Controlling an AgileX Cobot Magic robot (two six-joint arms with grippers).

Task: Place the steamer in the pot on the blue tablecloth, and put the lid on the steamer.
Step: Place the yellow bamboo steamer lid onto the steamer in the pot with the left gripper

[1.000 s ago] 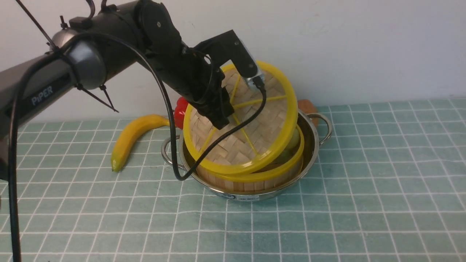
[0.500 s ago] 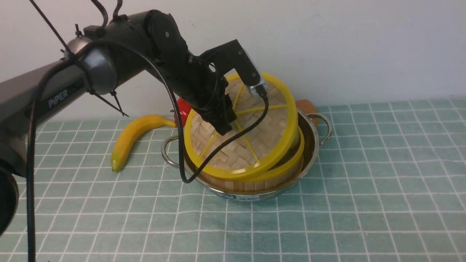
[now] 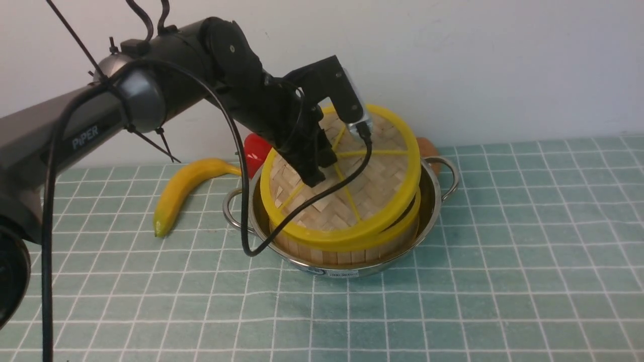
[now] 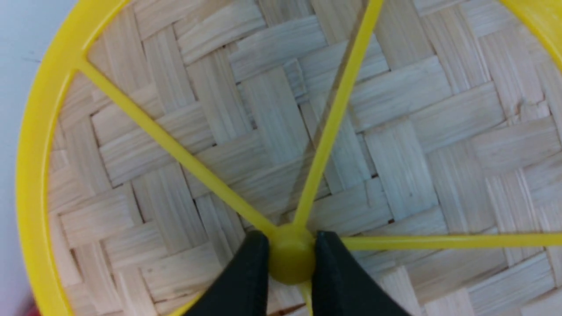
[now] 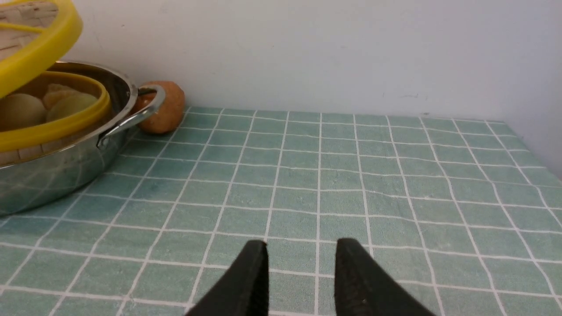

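Left end effector (image 4: 292, 258) pinches the lid (image 3: 352, 193), which mostly hides the steamer (image 3: 342, 255).

Plain pale grey-white back wall (image 3: 503, 65), matte and smooth, a few faint scuff marks (image 5: 408, 95) on it, a side wall (image 5: 546, 83) of the same colour meeting it at a corner, soft even light across both

Lab tabletop — blue tablecloth (image 3: 503, 251), plain white wall (image 3: 503, 60)
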